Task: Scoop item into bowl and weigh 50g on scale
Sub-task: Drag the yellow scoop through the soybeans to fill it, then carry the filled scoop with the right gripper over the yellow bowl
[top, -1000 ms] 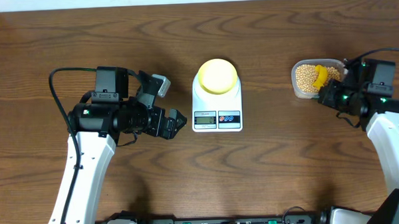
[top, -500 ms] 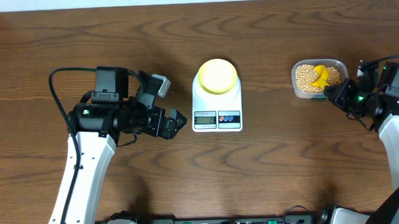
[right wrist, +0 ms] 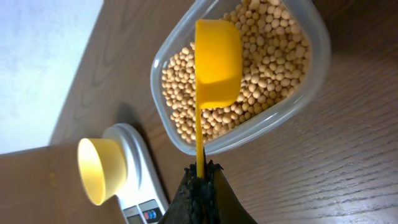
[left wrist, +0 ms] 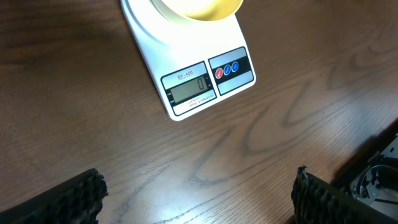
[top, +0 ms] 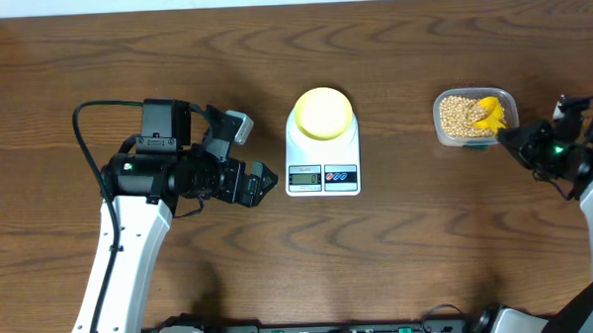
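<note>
From above, the white scale (top: 322,172) sits mid-table (top: 409,261) with the pale yellow bowl (top: 321,113) squarely on its platform, display edge towards the arms. Off to its left the left gripper (top: 252,152) hangs beside it, apart from it, fingers spread as wide as they go and nothing between them. Over on the right, the clear tub (top: 437,122) holds the beans (top: 455,114), well apart from the scale, and the bright yellow scoop (top: 486,110) lies in it with its handle running back to the right gripper (top: 509,137). Now the left wrist camera: two black ribbed pads (left wrist: 65,198) sit at the bottom corners, far apart over bare wood, and ahead of them the scale's display reads zero, with three round buttons beside it and the bowl's edge cut off at the top. Right wrist camera: the fingers are clamped tight on the thin end of the scoop's handle, the cup resting on the beans inside the tub. From this angle I can't tell whether the cup carries any beans. The bowl looks empty.
</note>
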Controlling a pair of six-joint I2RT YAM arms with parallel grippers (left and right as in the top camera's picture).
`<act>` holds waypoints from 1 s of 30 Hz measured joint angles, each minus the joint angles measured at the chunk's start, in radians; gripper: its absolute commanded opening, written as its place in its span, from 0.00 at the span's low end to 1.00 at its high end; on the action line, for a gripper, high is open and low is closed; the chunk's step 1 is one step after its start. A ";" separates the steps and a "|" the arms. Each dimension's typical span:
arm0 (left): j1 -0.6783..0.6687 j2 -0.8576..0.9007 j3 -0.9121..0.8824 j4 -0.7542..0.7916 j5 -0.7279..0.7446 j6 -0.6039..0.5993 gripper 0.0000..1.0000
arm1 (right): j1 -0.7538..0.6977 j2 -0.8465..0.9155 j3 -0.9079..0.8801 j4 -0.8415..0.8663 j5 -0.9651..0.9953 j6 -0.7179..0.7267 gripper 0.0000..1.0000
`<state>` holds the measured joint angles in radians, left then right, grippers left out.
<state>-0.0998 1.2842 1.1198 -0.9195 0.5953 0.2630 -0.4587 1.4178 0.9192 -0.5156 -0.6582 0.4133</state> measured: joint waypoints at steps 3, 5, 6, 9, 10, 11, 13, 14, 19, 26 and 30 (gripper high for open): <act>0.000 0.000 0.000 0.000 0.000 0.000 0.98 | -0.029 0.000 0.000 0.000 -0.047 0.001 0.01; 0.000 0.000 0.000 0.000 0.000 0.000 0.98 | -0.050 0.000 0.000 0.000 -0.081 0.003 0.01; 0.000 0.000 0.000 0.000 0.000 0.000 0.98 | -0.061 0.000 0.000 0.000 -0.097 0.004 0.01; 0.000 0.000 0.000 0.000 0.000 0.000 0.98 | -0.097 0.000 0.000 0.000 -0.145 0.008 0.01; 0.000 0.000 0.000 0.000 0.000 0.000 0.98 | -0.113 0.001 0.000 0.000 -0.164 0.010 0.01; 0.000 0.000 0.000 0.000 0.000 0.000 0.98 | -0.126 0.001 0.000 0.000 -0.179 0.013 0.01; 0.000 0.000 0.000 0.000 0.000 0.000 0.98 | -0.150 0.001 0.000 0.000 -0.217 0.016 0.01; 0.000 0.000 0.000 0.000 0.000 0.000 0.98 | -0.159 0.001 0.000 0.000 -0.234 0.017 0.01; 0.000 0.000 0.000 0.000 0.000 0.000 0.98 | -0.166 0.001 0.000 0.000 -0.322 0.031 0.01; 0.000 0.000 0.000 0.000 0.000 0.000 0.98 | -0.159 0.001 0.000 0.003 -0.391 0.089 0.01; 0.000 0.000 0.000 0.000 0.000 0.000 0.98 | -0.121 0.001 0.000 0.037 -0.409 0.134 0.01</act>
<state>-0.0998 1.2842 1.1198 -0.9192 0.5953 0.2630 -0.5793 1.4185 0.9192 -0.4786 -1.0676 0.5468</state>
